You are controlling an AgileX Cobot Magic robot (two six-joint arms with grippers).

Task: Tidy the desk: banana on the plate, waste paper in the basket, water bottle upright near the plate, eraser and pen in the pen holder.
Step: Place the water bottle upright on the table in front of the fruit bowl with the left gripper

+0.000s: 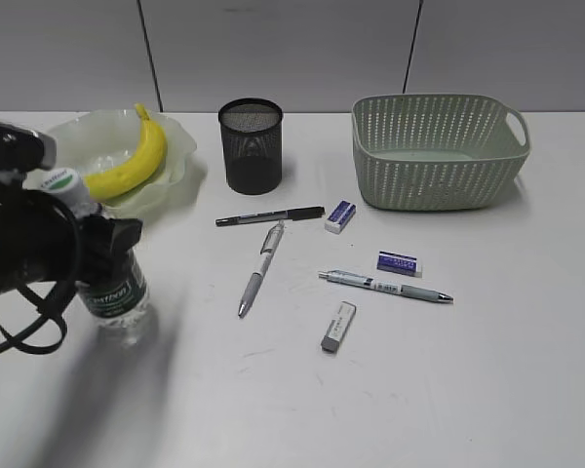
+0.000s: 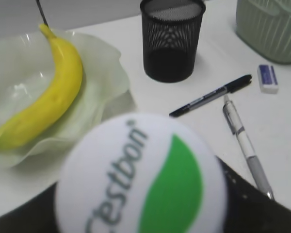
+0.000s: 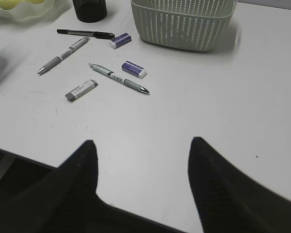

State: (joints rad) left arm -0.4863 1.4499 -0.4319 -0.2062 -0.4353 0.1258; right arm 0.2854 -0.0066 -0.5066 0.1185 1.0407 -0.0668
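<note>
Water bottle (image 1: pixel 112 283) stood upright by the plate (image 1: pixel 180 146), my left fingers (image 1: pixel 97 244) clamped on it; best released straight, gently. Right fingers (image 3: pixel 140 165) apart, empty.

A staged desk in a lab or office test space: a plain white tabletop (image 1: pixel 487 370) against grey wall panels (image 1: pixel 273 49) with dark seams, set with pens (image 1: pixel 269 216), erasers (image 1: pixel 399 262) and a black mesh pen holder (image 1: pixel 251 144).

The left pincer (image 1: pixel 102 255) is partly hidden behind its arm; the bottle (image 2: pixel 140 177) cap fills the wrist view, blurred and cut off at 6 o'clock.
</note>
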